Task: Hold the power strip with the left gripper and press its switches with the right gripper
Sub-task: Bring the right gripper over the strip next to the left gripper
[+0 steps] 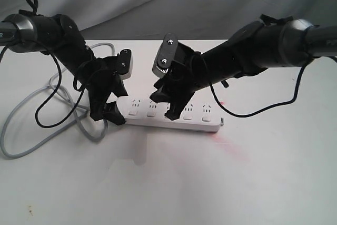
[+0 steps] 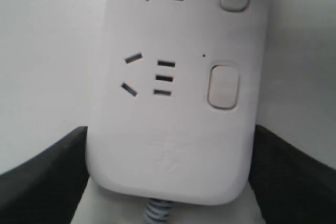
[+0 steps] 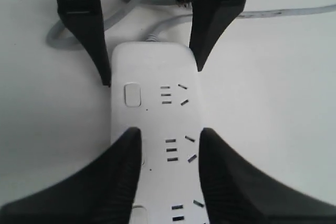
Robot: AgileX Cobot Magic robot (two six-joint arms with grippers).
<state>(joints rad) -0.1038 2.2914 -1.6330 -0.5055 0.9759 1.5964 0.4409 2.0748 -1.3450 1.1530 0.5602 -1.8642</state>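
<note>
Fingers point(image 2: 47, 177) of the left gripper point(image 1: 112, 110) bear on both long edges of the strip point(image 2: 173, 129) at its cord end, pinching it. Strip lies flat on the table point(image 1: 168, 193), mid-scene; cord point(image 2: 156, 212) loops loosely on the table beside the left arm.

Right gripper point(image 3: 168, 140) hangs over the strip's middle. Its fingers point(image 3: 115, 182) are spread and grip nothing. One tip sits over the switch row, part-covering a switch; it is clear above, not touching.

Switches point(image 2: 223, 86) all look alike (no lamp, no sunk button shows), so the count pressed is unknown. Judgement: the hold is done, the pressing is under way at best, and the far-end sets probably remain.

Around: black cables point(image 1: 39, 119) off both arms, and a reddish glow point(image 1: 231, 148) on the table near the strip's far end. Nothing blocks the row but the right gripper's own bulk.
</note>
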